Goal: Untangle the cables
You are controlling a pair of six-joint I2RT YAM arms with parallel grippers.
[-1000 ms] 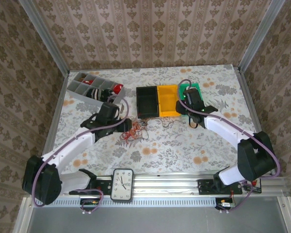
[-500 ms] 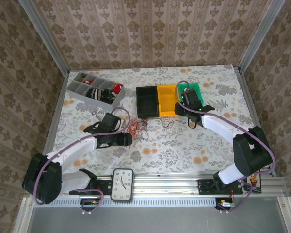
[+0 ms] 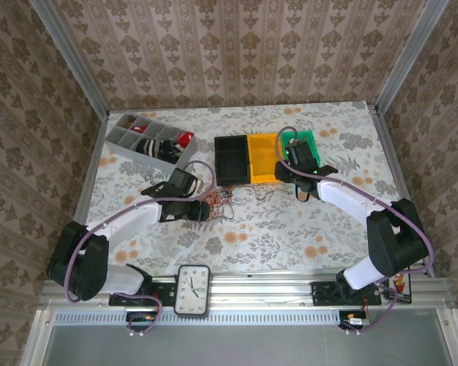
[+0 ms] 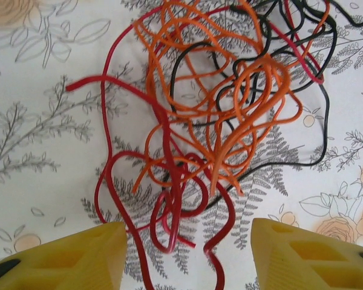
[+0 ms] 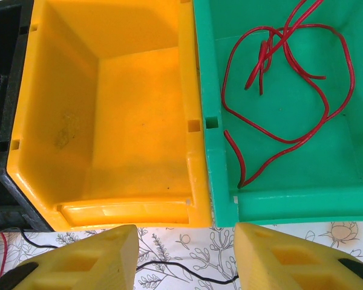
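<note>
Left end effector [image 4: 187, 257] is about half open over the near end of the cable tangle [image 4: 218, 127]. Red loops lie in the gap, nothing clamped. The tangle sits in the middle of the counter [image 3: 290, 229], just near-side of the black bin [image 3: 231, 158]. Right end effector [image 5: 184, 257] is half open and holds nothing, at the near rims of the yellow bin [image 5: 139, 121] and green bin [image 5: 302, 202]. One red cable [image 5: 263, 60] lies in the green bin.

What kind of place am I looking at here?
Probably a robot test booth: a left arm and right arm bolted to a table walled with patterned panels, with bins, a cable tangle and a clock.
</note>
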